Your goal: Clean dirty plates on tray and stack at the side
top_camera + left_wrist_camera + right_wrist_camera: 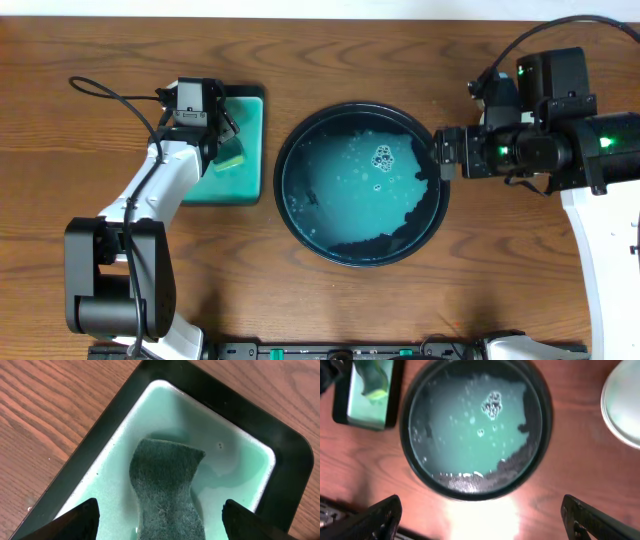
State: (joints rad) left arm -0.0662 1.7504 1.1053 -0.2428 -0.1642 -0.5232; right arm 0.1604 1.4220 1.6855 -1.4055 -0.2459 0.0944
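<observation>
Your left fingers (82, 519) hang released astride the dark green scouring sponge (167, 490) in the small rectangular teal tray (295, 475), your right fingers (375, 520) released at the large round black tray (365, 250) of soapy water (350, 185), so a careless swing could knock the round white plate (625, 400) lying near it on the surface (100, 40)

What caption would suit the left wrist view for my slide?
Open left hand poised above a green scouring sponge lying in teal liquid in the small rectangular tray.
</observation>
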